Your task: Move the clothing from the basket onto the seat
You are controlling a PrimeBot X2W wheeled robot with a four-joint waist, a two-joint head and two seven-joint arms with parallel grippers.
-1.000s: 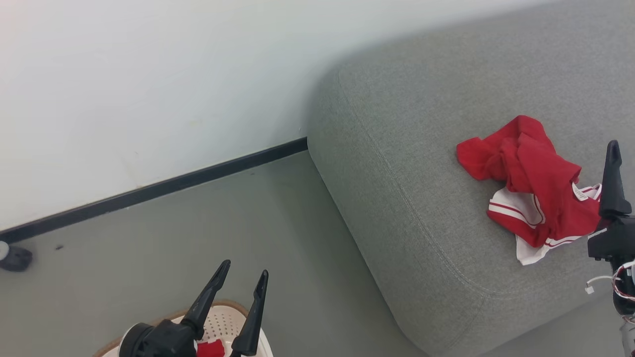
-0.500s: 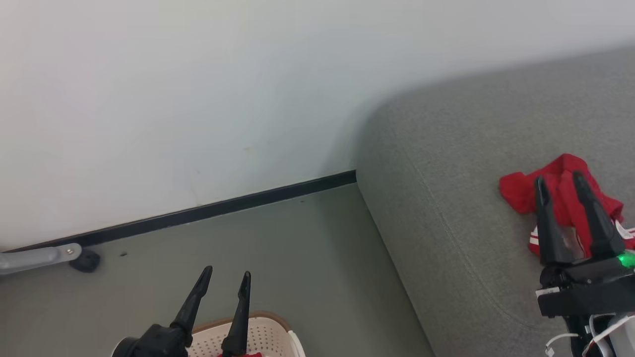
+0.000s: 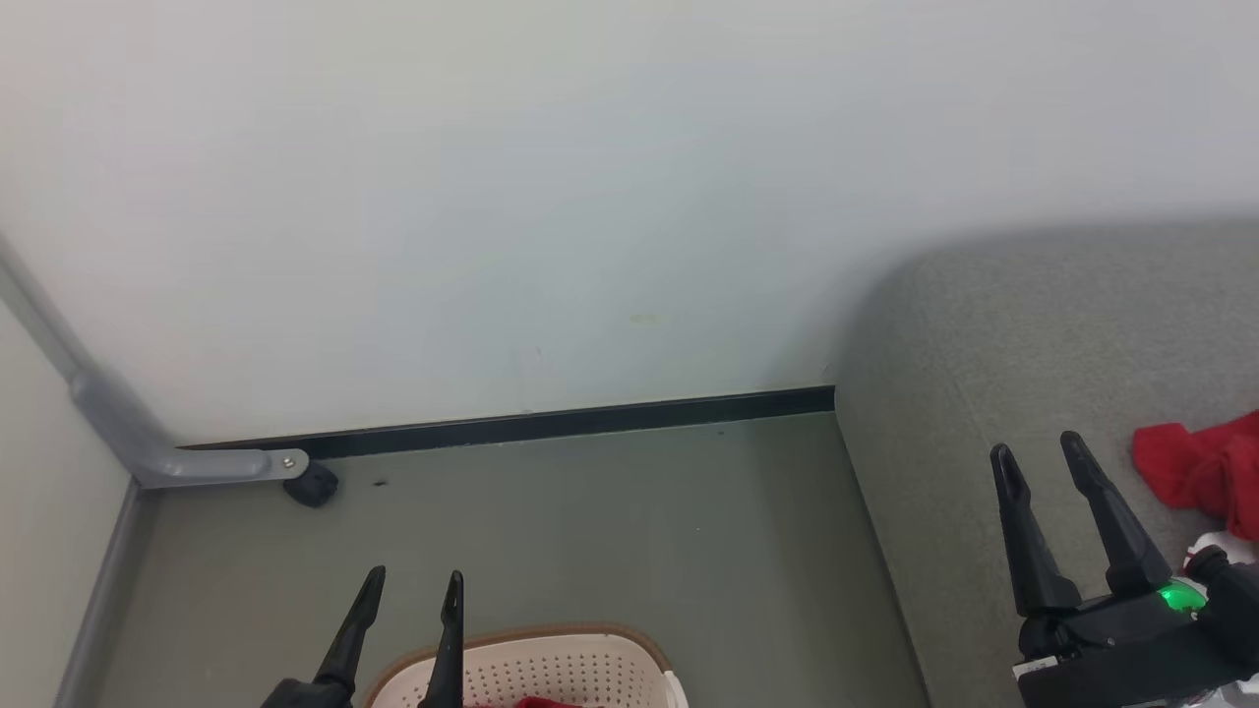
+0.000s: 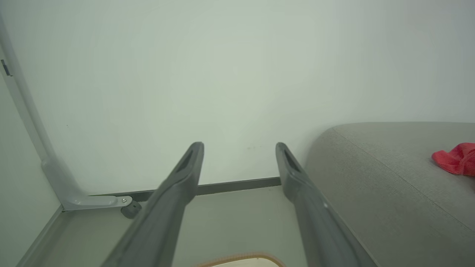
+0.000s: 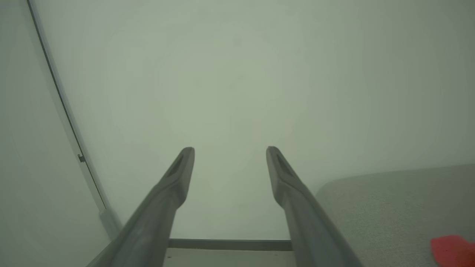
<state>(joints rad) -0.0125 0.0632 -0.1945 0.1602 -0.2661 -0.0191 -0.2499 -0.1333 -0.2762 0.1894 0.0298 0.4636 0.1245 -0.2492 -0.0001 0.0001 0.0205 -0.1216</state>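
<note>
**Left hand** [image 3: 415, 573]: two long dark fingers stood well spread, with nothing between them and nothing touched. In the head view it hung over the left end of the basket [image 3: 551, 636], fingertips pointing toward the wall [image 3: 492, 197]. In the left wrist view a short arc of the basket's brown rim lay low between the fingers.

**Basket**: cream-white with rows of small holes and a brown rim. It stood on the floor [image 3: 610, 521] and was cut by the lower edge of the head view. A sliver of red clothing [image 3: 541, 702] showed inside it, just right of the left hand's fingers and lower than their tips.

**Right hand** [image 3: 1036, 444]: the fingers were likewise parted, empty and clear of all fabric. A green light [image 3: 1175, 597] glowed on its body. It was held over the near part of the seat [image 3: 1023, 315], fingers pointing toward the wall.

**Red garment** [image 3: 1195, 472]: it lay crumpled on the seat to the right of the right hand, near it but not touching, and was partly cut by the frame edge. The right wrist view showed it at the lower right corner, outside the fingers.

**Seat**: a grey woven cushion with a rounded corner, set against the wall, to the right of the basket with bare floor between.

**Surroundings**: a pale wall; a black skirting strip [image 3: 590, 421] along its foot; a grey-green floor. At far left a grey pipe [image 3: 118, 423] ran down the wall and bent along the floor. A small dark round object [image 3: 312, 485] sat at its end.
</note>
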